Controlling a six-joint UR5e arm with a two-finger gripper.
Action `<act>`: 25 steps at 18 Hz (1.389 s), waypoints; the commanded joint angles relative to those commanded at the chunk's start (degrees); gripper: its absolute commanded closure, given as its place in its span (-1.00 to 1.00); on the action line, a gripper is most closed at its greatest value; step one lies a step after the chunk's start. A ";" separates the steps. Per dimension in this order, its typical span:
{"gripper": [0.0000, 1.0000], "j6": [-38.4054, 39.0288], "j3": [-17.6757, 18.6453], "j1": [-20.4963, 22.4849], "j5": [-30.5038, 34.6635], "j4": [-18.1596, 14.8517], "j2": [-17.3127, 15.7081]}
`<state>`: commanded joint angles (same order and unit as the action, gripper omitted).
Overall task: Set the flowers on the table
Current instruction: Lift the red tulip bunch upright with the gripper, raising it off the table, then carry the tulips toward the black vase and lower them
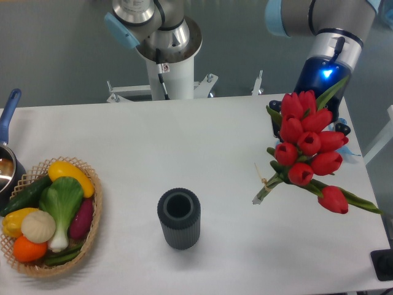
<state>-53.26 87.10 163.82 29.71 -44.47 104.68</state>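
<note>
The flowers (309, 147), red tulips with green leaves and stems tied with pale string, are at the right side of the white table (202, 153). The bunch is tilted: the blooms are up against the wrist and the stem ends (259, 196) point down to the lower left, well above the tabletop. One tulip (333, 200) sticks out to the lower right. My gripper (336, 126) is right behind the blooms and mostly hidden by them. It looks shut on the upper part of the bunch.
A dark grey ribbed vase (178, 218) stands empty at the front middle. A wicker basket of vegetables (49, 215) is at the front left, with a blue-handled pot (7, 160) at the left edge. The table's right edge runs just beside the flowers.
</note>
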 joint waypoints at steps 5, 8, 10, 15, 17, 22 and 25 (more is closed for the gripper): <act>0.42 0.00 0.08 0.00 1.84 -0.26 -0.52; 0.42 -0.17 -0.18 1.41 2.90 -0.26 -0.88; 0.42 -0.26 -0.27 1.41 4.21 -0.35 -0.97; 0.43 -0.44 -0.18 -1.22 21.51 -0.44 -2.37; 0.43 -0.96 0.26 -2.54 25.82 -0.44 -2.02; 0.43 -12.55 3.33 -5.79 41.36 -3.77 -2.02; 0.39 -18.44 5.62 -8.60 49.37 -4.48 -0.97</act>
<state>-71.70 92.72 155.22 79.08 -48.96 103.70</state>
